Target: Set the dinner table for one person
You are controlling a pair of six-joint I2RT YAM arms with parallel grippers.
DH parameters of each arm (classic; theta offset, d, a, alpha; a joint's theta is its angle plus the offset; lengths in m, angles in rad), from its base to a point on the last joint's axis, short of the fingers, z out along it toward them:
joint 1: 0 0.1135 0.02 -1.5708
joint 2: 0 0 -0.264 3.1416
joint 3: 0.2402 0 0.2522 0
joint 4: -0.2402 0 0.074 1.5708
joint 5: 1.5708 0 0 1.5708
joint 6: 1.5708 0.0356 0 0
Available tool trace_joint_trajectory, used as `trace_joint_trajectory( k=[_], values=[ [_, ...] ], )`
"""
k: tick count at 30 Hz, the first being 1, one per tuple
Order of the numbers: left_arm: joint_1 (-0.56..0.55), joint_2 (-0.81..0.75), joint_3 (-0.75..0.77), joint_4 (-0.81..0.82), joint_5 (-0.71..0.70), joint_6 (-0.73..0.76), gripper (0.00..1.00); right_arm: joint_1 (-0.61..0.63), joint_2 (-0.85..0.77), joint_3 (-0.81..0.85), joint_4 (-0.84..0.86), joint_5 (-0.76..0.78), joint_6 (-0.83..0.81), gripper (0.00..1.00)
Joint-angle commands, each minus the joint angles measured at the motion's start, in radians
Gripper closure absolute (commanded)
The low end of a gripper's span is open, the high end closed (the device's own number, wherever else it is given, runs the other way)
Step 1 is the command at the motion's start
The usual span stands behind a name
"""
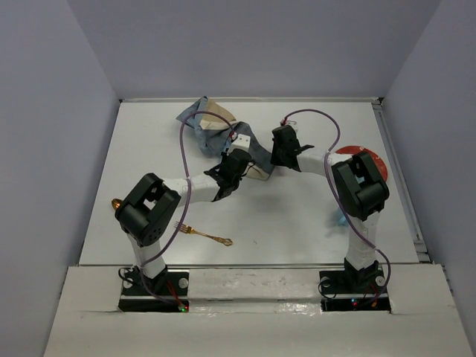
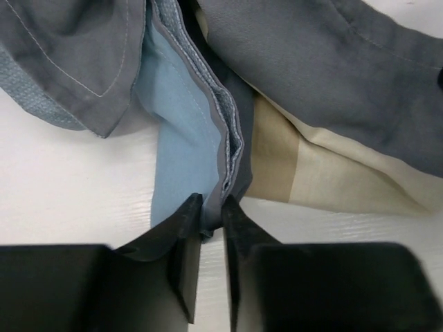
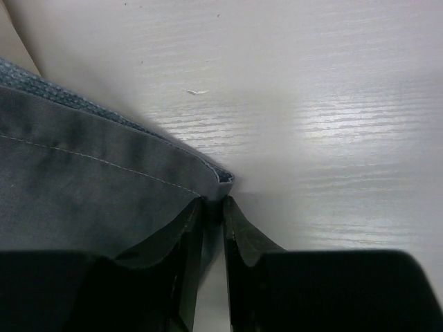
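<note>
Danger of slipping: pinches only thin placemat [image 1: 212, 119] hems in closed jaws of left gripper [image 2: 211, 204] and right gripper [image 3: 213, 204].

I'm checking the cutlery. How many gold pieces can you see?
2. A fork lies near the front edge, right of the left arm; a rounded gold end, maybe a spoon, peeks out left of that arm. Others may be hidden.

Fork [image 1: 205, 235] before placemat [image 1: 214, 125] on dinner table [image 1: 297, 223]
</note>
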Motion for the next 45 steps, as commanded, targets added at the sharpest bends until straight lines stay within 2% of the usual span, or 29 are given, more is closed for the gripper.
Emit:
trace_joint_trajectory(
  k=[1, 2, 4, 5, 8, 12, 16, 20, 21, 28, 34, 40, 45],
  values=[
    [-0.004, -0.013, 0.054, 0.005, -0.074, 0.016, 0.81, 0.01, 0.011, 0.024, 0.002, 0.023, 0.003, 0.81],
    [-0.002, -0.015, 0.052, 0.003, -0.086, 0.016, 0.9, 0.01, 0.004, 0.017, 0.002, 0.027, 0.008, 0.85],
    [0.002, -0.026, 0.045, 0.005, -0.096, 0.005, 0.98, 0.01, -0.006, 0.007, 0.005, 0.036, 0.011, 0.89],
    [0.005, -0.032, 0.04, 0.005, -0.106, -0.001, 1.0, 0.01, -0.012, -0.002, 0.004, 0.041, 0.011, 0.95],
    [0.027, -0.079, 0.015, 0.012, -0.085, -0.044, 1.0, 0.01, -0.052, -0.019, 0.01, 0.069, 0.006, 1.0],
    [0.1, -0.185, -0.034, 0.035, 0.025, -0.136, 1.0, 0.01, -0.126, -0.039, 0.011, 0.082, 0.0, 1.0],
    [0.206, -0.343, -0.092, 0.068, 0.14, -0.234, 1.0, 0.01, -0.264, -0.085, 0.011, 0.116, -0.023, 1.0],
    [0.265, -0.482, -0.11, 0.089, 0.239, -0.334, 1.0, 0.001, -0.394, -0.124, 0.008, 0.148, -0.061, 1.0],
    [0.291, -0.512, -0.11, 0.097, 0.267, -0.35, 1.0, 0.001, -0.466, -0.129, -0.001, 0.165, -0.077, 1.0],
    [0.42, -0.725, 0.027, 0.011, 0.355, -0.423, 1.0, 0.001, -0.787, -0.103, -0.105, 0.227, -0.132, 1.0],
    [0.504, -0.854, 0.167, -0.087, 0.372, -0.414, 1.0, 0.001, -0.986, 0.032, -0.237, 0.231, -0.16, 1.0],
    [0.512, -0.931, 0.242, -0.115, 0.337, -0.387, 1.0, 0.001, -1.026, 0.106, -0.303, 0.21, -0.161, 1.0],
    [0.512, -0.896, 0.243, -0.115, 0.325, -0.381, 1.0, 0.001, -0.976, 0.145, -0.308, 0.184, -0.158, 1.0]
  ],
)
